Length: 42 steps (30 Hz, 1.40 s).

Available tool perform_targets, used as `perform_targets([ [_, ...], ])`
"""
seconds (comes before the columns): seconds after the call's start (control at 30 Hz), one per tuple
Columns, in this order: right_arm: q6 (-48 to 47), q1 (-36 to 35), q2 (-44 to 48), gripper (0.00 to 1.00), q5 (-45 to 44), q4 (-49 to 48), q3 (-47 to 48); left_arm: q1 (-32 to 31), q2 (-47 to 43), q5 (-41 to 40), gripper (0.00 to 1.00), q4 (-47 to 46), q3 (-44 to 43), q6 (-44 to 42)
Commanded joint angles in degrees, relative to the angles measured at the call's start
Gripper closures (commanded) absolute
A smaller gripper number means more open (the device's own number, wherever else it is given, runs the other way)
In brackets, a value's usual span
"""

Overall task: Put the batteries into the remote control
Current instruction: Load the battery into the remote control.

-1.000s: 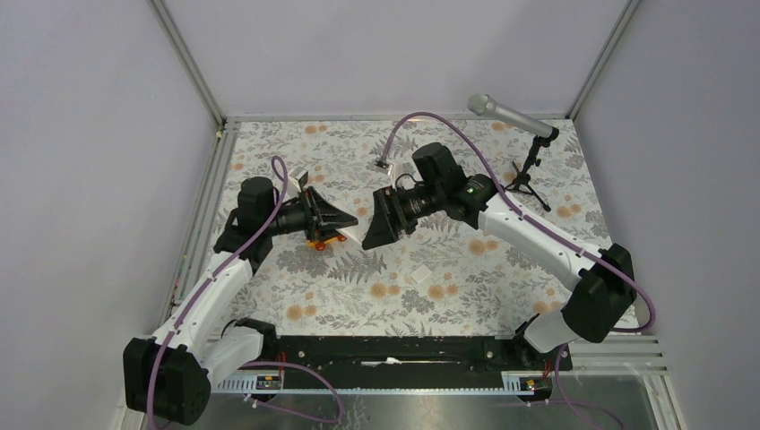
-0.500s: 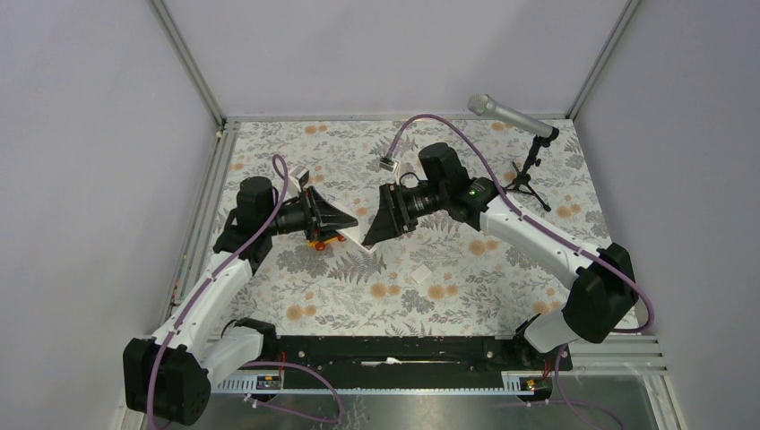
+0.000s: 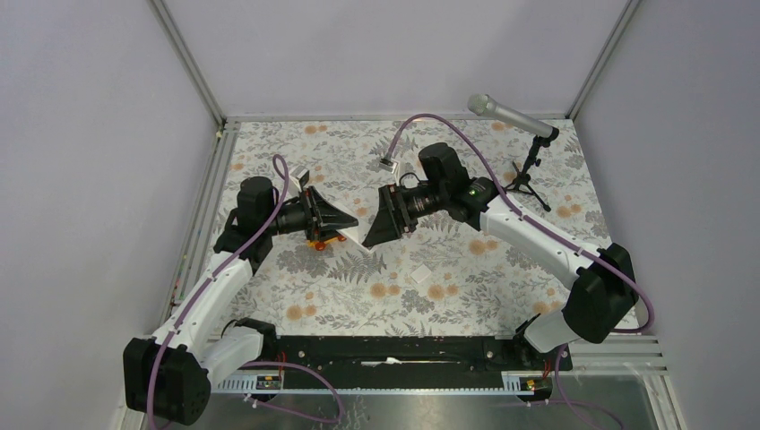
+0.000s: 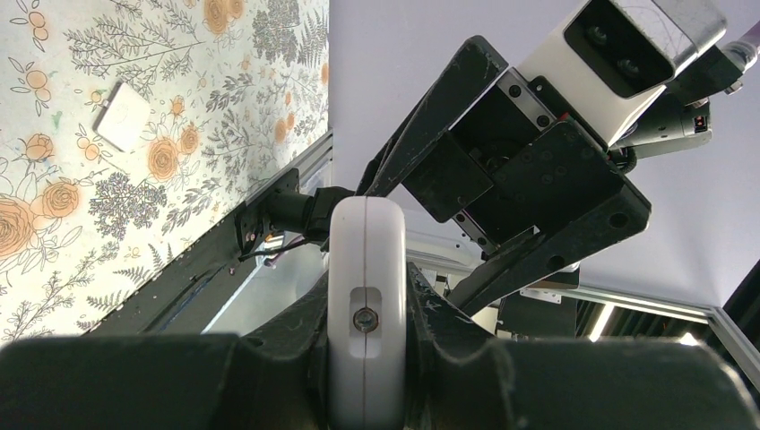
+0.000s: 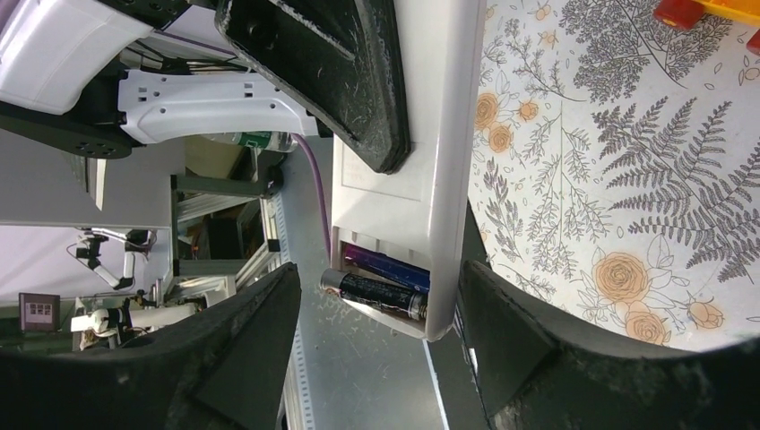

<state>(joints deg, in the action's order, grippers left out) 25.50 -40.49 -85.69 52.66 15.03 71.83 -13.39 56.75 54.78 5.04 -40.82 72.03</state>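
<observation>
The remote control point(image 5: 439, 134) is smooth white plastic; the batteries point(image 5: 381, 293) are glossy; the black fingers point(image 5: 529, 349) are matt and scuffed.

Two white-shelled arms, the left arm point(image 3: 211, 291) and the right arm point(image 3: 529, 235), wear black joint housings point(image 3: 596, 296) and looping purple cables point(image 3: 430, 117) in the overhead view, a green light point(image 3: 470, 191) glowing on the right one, right of centre. Both the left gripper point(image 3: 348, 220) and right gripper point(image 3: 369, 235) end in black wedge-shaped fingers point(image 3: 336, 213); upper right in the left wrist view, a white camera box point(image 4: 627, 49) tops a black block point(image 4: 556, 170) dotted with screw heads point(image 4: 543, 120).
</observation>
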Motion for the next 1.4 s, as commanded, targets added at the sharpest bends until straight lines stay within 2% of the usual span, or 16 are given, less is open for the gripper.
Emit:
perform_targets([
  [0.0, -3.5, 0.0, 0.7, 0.28, -0.2, 2.0, 2.4, 0.1, -0.2, -0.5, 1.00, -2.8, -2.7, 1.0],
  [0.23, -4.6, 0.0, 0.2, 0.35, -1.1, 2.8, 3.0, 0.1, -0.1, -1.0, 1.00, -1.8, -3.3, 2.0],
  [0.57, -4.1, 0.0, -0.9, 0.56, -0.6, 2.8, 3.1, 0.1, -0.3, -0.1, 1.00, -1.9, -4.0, 1.4],
  [0.67, -4.3, 0.0, -1.2, 0.57, 0.0, 2.8, 3.2, 0.1, -0.3, 0.2, 1.00, -1.9, -4.6, 0.8],
  [0.87, -3.4, 0.0, 0.0, 0.30, -0.1, 2.3, 3.7, 0.2, 0.1, 0.7, 1.00, -1.9, -5.1, -3.8],
  [1.0, -0.2, 0.6, 1.2, 0.17, -0.7, 0.6, 3.5, 0.9, -0.5, 1.9, 1.00, -9.1, -2.9, -3.2],
  [1.07, 2.3, 1.1, 2.4, 0.14, -1.8, -2.0, 2.0, 1.5, -1.1, 2.4, 1.00, -12.4, -2.2, -3.6],
  [1.2, 6.4, 2.2, 6.2, 0.11, -6.9, -7.4, -2.4, 3.8, -2.8, 1.3, 1.00, -11.1, -2.8, -8.8],
  [1.37, 8.4, 3.9, 12.9, 0.11, -21.0, -10.2, -8.6, 6.7, -5.3, -1.1, 1.00, -5.5, -3.9, -18.3],
])
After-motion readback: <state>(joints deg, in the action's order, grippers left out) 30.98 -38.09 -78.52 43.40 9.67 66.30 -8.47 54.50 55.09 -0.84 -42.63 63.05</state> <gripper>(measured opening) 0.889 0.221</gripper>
